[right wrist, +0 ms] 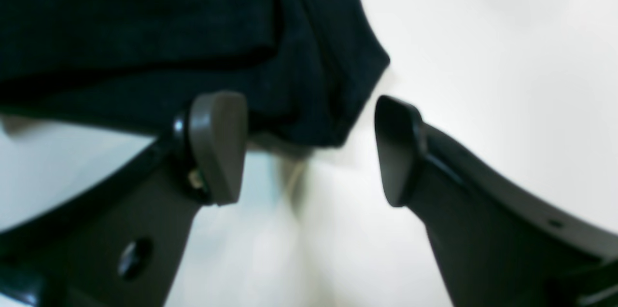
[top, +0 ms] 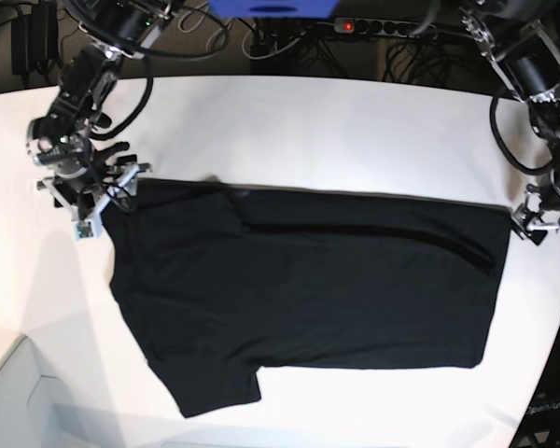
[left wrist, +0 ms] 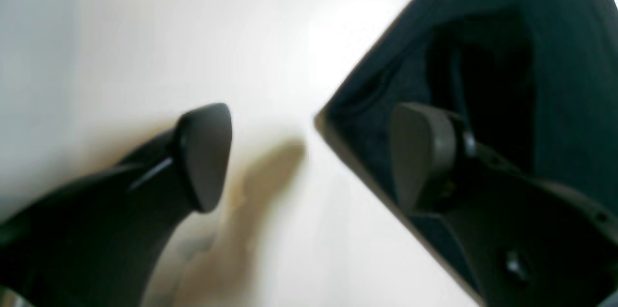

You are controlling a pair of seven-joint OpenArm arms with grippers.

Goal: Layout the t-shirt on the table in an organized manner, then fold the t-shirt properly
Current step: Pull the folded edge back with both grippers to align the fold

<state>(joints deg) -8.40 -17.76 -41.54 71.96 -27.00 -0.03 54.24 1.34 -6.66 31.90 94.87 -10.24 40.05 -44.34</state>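
Observation:
The black t-shirt (top: 308, 280) lies spread flat on the white table (top: 308, 131) with its plain side up; no print shows. One sleeve points toward the front left. My right gripper (top: 112, 191) is open at the shirt's far left corner. In the right wrist view, the gripper (right wrist: 309, 150) has that corner of cloth (right wrist: 145, 32) reaching between its pads. My left gripper (top: 523, 224) is open at the shirt's far right corner. In the left wrist view, the gripper (left wrist: 314, 157) has one pad over the cloth (left wrist: 555, 80) and the other over bare table.
Cables and other dark items show past the table's edge at the front right. The table's curved edge passes close to my left gripper at the right. A pale grey surface (top: 9, 401) sits at the front left corner.

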